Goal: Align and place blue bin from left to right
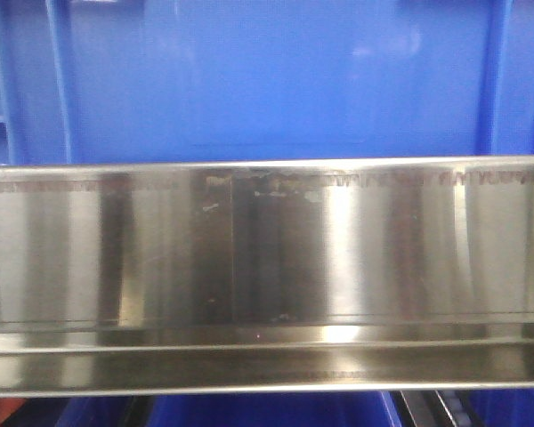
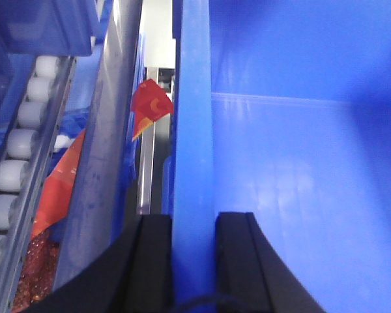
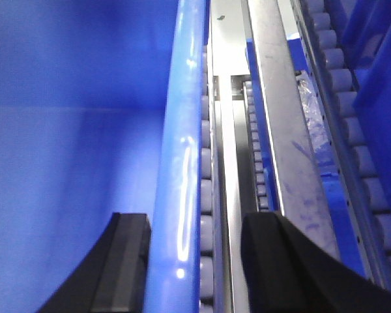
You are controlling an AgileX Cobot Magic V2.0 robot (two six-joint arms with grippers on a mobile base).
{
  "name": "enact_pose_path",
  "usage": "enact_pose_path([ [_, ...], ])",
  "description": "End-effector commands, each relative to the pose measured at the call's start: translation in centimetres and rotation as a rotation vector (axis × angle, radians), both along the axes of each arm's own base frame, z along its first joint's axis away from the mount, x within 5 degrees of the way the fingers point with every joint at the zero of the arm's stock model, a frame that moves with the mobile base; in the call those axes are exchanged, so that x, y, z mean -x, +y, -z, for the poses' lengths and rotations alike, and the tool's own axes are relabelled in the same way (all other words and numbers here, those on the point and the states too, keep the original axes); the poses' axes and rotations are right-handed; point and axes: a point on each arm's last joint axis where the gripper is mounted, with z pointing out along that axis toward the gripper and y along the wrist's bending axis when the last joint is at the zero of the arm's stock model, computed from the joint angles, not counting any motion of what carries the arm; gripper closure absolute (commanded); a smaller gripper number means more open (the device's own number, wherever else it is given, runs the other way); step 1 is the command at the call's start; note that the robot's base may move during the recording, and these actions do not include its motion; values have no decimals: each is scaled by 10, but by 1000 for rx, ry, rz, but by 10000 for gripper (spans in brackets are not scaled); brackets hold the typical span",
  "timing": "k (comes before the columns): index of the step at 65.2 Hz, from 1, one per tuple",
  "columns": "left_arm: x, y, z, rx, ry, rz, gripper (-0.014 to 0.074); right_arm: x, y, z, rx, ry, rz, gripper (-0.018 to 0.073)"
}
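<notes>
The blue bin fills the top of the front view behind a steel rail. In the left wrist view I look into the blue bin; its left wall stands between the black fingers of my left gripper, which is shut on that wall. In the right wrist view the blue bin lies at the left, and my right gripper straddles its glossy rim. That gripper is open: one finger is inside the bin against the rim, the other stands apart over the rail.
A stainless steel rail crosses the front view. White conveyor rollers and a red-orange packet lie left of the bin. To its right are rollers, a steel rail, clear plastic and darker blue trays.
</notes>
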Motion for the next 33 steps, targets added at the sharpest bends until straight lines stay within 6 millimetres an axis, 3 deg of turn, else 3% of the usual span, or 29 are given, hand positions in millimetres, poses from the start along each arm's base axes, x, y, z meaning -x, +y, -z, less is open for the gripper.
enact_pose_path([
  [1, 1, -3, -5, 29, -14, 8, 708, -2, -1, -10, -45, -56, 15, 640],
  [17, 1, -4, -4, 35, -8, 10, 668, -1, -2, -10, -38, -43, 21, 630],
  [25, 0, -4, -4, 32, -10, 9, 465, -1, -2, -10, -36, -41, 23, 575],
  [33, 1, -3, -5, 28, -9, 9, 237, 0, -3, -19, -38, -43, 32, 313],
])
